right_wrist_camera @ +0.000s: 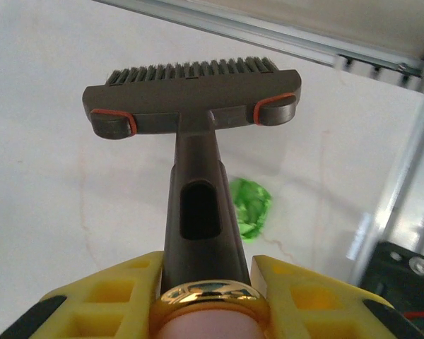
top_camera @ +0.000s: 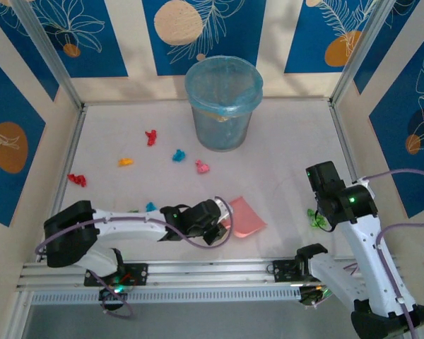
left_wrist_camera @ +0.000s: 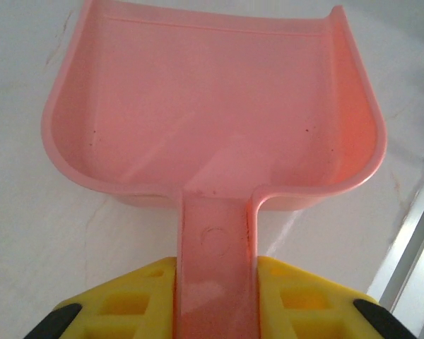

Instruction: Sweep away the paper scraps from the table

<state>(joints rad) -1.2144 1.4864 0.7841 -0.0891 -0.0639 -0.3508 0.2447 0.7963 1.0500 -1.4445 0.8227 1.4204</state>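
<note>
Now, L arm: laid low along the near table (top_camera: 283, 148) edge, reaching rightward; left gripper (left_wrist_camera: 215, 300) is pinched on the dustpan (left_wrist_camera: 212, 120) handle.
R arm: raised at the right side, wrist bent downward; right gripper (right_wrist_camera: 212, 304) is clamped round the brush (right_wrist_camera: 198, 106) stem.
Wrist cams: pan's side walls and brush bristles are made out; a green scrap (right_wrist_camera: 251, 208) is seen just beside the stem (a speck by the R wrist from above).
Top cam: paper scraps (top_camera: 178, 155) are scattered left-centre, btw bin (top_camera: 222, 106) and L arm.
Pan axis: handle-to-mouth runs left-to-right, mouth facing right, away from most scraps.
</note>
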